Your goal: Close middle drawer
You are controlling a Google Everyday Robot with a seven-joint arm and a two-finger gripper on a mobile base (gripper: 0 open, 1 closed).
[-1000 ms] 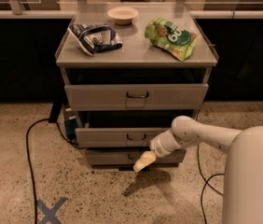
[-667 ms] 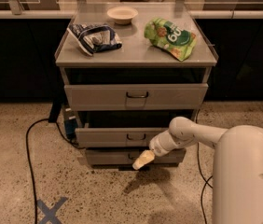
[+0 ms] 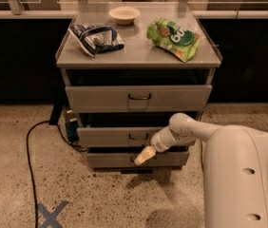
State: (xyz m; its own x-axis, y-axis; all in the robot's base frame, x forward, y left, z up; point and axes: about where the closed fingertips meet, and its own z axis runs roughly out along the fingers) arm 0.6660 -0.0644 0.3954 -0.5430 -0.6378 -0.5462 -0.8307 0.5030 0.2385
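Note:
The middle drawer (image 3: 117,136) is the grey front with a small dark wire handle (image 3: 138,137), between the taller top drawer (image 3: 138,98) and the short lowest drawer (image 3: 115,159). It stands pulled out a little, with a dark gap above it. My gripper (image 3: 143,156) hangs on the white arm (image 3: 186,129) just in front of the cabinet, below and slightly right of the middle drawer's handle, over the lowest drawer's front. Its pale tip points down and left.
On the cabinet top (image 3: 138,56) lie a dark blue chip bag (image 3: 96,38), a green chip bag (image 3: 174,38) and a white bowl (image 3: 124,14). A black cable (image 3: 29,146) runs over the speckled floor at the left. A blue tape cross (image 3: 51,215) marks the floor.
The arm's body fills more of the right side. The gripper stays in front of the lower drawers.

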